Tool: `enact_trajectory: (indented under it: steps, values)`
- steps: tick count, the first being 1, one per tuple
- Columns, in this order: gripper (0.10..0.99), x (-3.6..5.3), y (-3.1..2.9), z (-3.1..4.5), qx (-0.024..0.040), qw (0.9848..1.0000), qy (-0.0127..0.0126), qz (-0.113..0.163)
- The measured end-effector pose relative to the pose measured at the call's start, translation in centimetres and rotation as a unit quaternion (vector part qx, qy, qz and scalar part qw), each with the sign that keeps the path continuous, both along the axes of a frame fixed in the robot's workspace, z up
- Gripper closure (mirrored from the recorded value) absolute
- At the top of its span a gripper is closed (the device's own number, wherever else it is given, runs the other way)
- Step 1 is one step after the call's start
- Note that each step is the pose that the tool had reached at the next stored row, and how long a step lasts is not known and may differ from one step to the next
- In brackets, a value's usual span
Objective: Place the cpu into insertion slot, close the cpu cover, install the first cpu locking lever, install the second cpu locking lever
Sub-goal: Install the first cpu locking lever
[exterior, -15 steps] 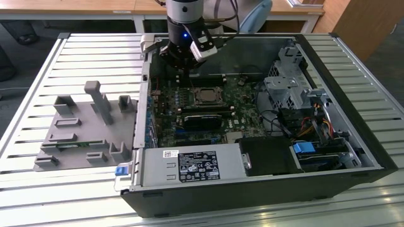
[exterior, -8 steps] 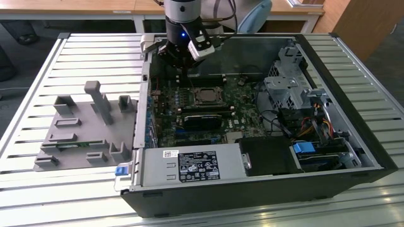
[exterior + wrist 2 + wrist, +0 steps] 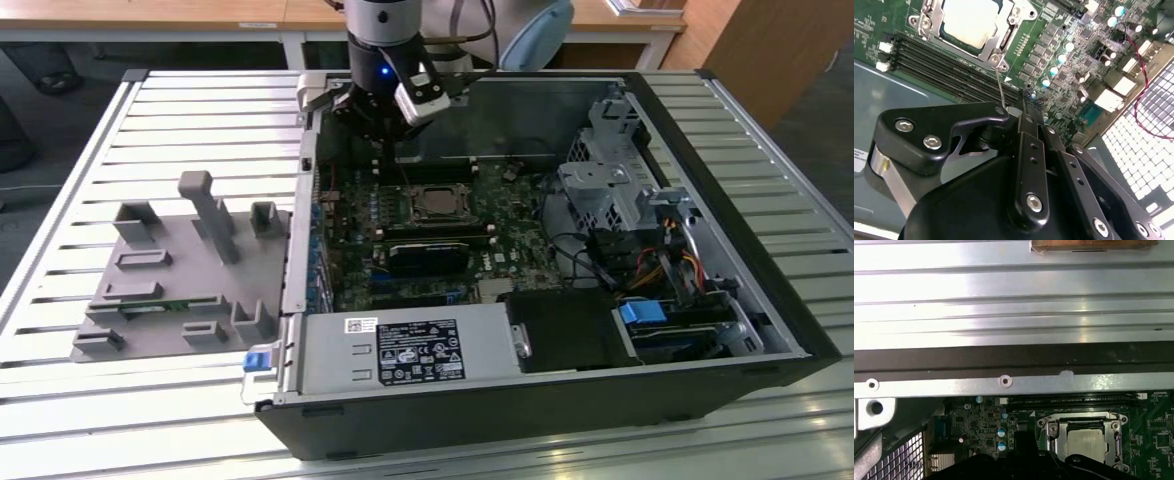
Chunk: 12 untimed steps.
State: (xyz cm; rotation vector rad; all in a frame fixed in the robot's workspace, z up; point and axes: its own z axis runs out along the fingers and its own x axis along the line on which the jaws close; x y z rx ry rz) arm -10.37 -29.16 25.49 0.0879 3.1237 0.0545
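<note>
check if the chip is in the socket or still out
In. In the second wrist view the silver chip lies flat inside the socket, with metal rim on every side that shows.

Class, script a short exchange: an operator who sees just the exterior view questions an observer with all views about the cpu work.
Operator: Is the cpu seated?
Observer: Yes; in both wrist views the cpu lies silver top up, the cpu cover flat around it.
Operator: Is it locked down?
Observer: In the second wrist view one thin locking lever stands up off the board, its free end by the gripper.
</note>
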Motion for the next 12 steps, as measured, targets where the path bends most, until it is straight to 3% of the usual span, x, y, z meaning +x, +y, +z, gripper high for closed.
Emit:
enact_trajectory:
  steps: [7,12]
  values:
    - [0.98,0.18,0.17,-0.09,0.0,1.0,0.0,0.0]
    - [0.98,0.95,0.25,-0.13,0.0,1.0,0.0,0.0]
